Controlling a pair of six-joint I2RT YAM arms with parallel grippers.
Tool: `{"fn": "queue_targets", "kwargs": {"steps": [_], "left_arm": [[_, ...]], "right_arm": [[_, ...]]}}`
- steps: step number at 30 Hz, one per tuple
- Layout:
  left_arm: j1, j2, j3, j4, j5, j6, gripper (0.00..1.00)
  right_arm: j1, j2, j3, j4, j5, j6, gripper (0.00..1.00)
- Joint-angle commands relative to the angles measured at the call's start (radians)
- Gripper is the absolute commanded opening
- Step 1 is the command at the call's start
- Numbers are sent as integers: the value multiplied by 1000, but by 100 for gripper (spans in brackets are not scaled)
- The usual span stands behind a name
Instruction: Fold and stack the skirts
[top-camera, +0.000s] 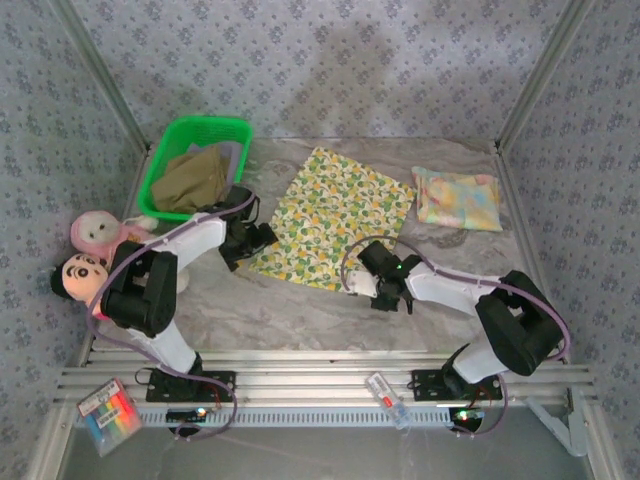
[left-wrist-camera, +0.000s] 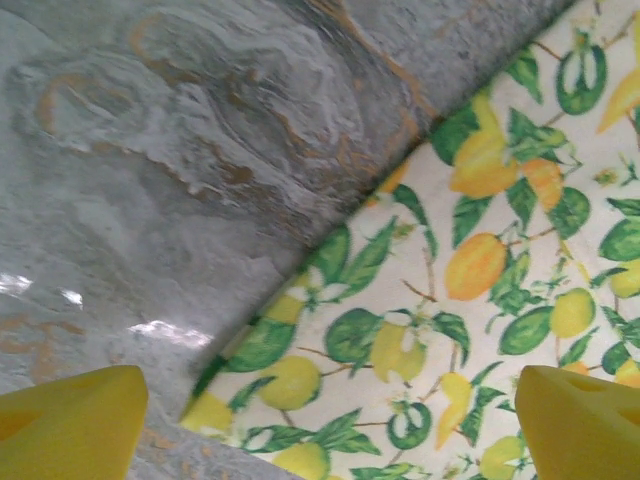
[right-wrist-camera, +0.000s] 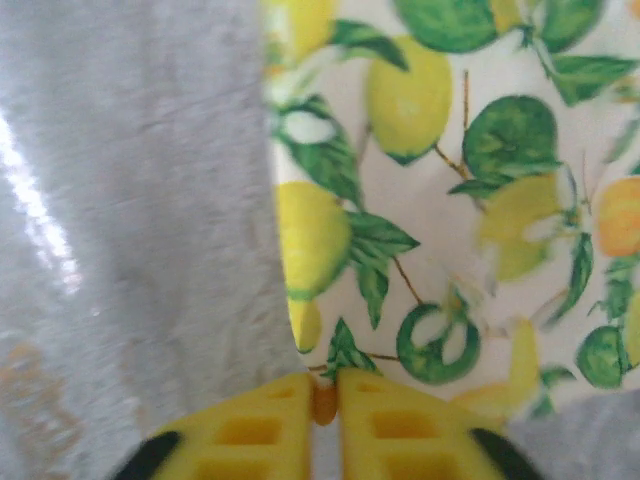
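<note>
Lemon-print skirt (top-camera: 330, 212) lies flat mid-bench (top-camera: 300, 310). Thin, light, floppy; prob sags & slides w/o 2 holds. right fingers (right-wrist-camera: 270, 430) pressed together, pinching its near corner. left fingers (left-wrist-camera: 70, 420) spread wide over opposite hem. Take hem corners, not middle.

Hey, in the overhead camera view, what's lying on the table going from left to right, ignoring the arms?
plush dolls → green basket → lemon-print skirt → folded pastel skirt
</note>
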Motion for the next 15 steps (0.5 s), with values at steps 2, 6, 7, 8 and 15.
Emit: {"fn": "queue_targets", "kwargs": {"steps": [2,6,7,8,15], "left_arm": [[-6,16,20,-30,-28,6,87],[-7,16,15,-68,-68,-13,75],[-9,11,8,-74,-73,-24,71],[-10,4,-4,-75,-77,-34,69],[-23,-15,-91,-20,-24,-110,56]], "right_arm": [[-10,15,-2,39,16,11,0],[-10,9,-3,44,13,9,0],[-9,9,-3,48,13,10,0],[-9,8,-3,49,14,8,0],[-1,6,0,55,10,4,0]]}}
